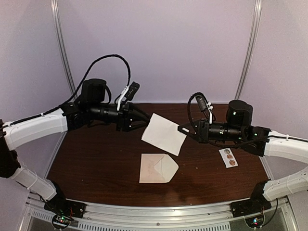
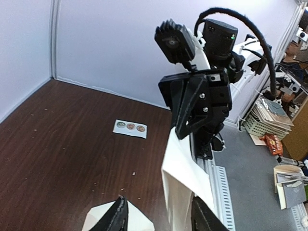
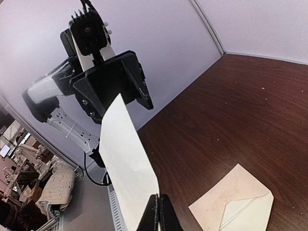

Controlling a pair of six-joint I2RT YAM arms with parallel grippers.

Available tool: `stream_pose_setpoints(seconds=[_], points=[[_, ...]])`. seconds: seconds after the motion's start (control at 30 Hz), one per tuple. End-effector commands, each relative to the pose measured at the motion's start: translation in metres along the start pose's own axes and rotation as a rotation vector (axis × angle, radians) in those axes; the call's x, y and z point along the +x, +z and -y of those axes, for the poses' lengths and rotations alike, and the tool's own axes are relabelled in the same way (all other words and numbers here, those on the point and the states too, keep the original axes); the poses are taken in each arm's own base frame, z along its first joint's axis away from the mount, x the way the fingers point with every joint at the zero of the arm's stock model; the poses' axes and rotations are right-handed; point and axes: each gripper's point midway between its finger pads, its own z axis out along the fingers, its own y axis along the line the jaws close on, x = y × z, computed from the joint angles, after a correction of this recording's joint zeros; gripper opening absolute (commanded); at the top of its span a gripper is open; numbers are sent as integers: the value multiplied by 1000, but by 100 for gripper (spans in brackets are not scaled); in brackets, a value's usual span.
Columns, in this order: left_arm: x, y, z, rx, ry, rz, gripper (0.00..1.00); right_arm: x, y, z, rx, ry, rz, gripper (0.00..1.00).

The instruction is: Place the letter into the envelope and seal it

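The letter [image 1: 163, 133], an off-white sheet, hangs tilted in the air above the table between both arms. My right gripper [image 1: 183, 129] is shut on its right edge, and the right wrist view shows the jaws [image 3: 159, 214] pinched on the sheet [image 3: 127, 159]. My left gripper [image 1: 145, 118] is at the sheet's upper left corner. In the left wrist view its fingers [image 2: 115, 216] stand wide apart, with the sheet [image 2: 185, 178] between them, close against the right finger. The tan envelope [image 1: 156, 168] lies flat below with its flap open; it also shows in the right wrist view [image 3: 236, 202].
A white strip with three round stickers [image 1: 228, 157] lies on the table [image 1: 96, 159] to the right, under the right arm; it also shows in the left wrist view [image 2: 130, 128]. White walls stand behind and at both sides.
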Motion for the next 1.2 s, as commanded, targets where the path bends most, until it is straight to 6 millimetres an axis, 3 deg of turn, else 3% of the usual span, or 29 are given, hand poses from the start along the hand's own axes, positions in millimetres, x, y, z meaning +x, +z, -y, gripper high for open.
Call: stream_pose_setpoints(seconds=[0.0, 0.1, 0.2, 0.4, 0.6, 0.77, 0.83, 1.07, 1.17], points=[[-34, -37, -21, -185, 77, 109, 48, -13, -11, 29, 203, -39, 26, 0], [-48, -55, -19, -235, 119, 165, 57, -11, -16, 41, 279, -39, 24, 0], [-48, -58, -17, -240, 132, 174, 63, -9, -15, 40, 268, -37, 8, 0], [-31, -38, -15, -120, 89, 116, 71, -11, -2, 1, 95, -63, -33, 0], [-9, -15, -13, -45, 35, 43, 75, -10, 4, -25, -11, -84, -73, 0], [1, 0, 1, 45, 25, 7, 76, -10, 4, -42, -78, -103, -90, 0], [4, 4, 8, 87, 24, -1, 67, -9, 4, -44, -88, -109, -93, 0], [7, 7, 18, 168, 15, -14, 13, -10, 5, -37, -47, -123, -88, 0], [8, 7, 19, 175, 12, -15, 0, -12, 4, -34, -24, -132, -89, 0]])
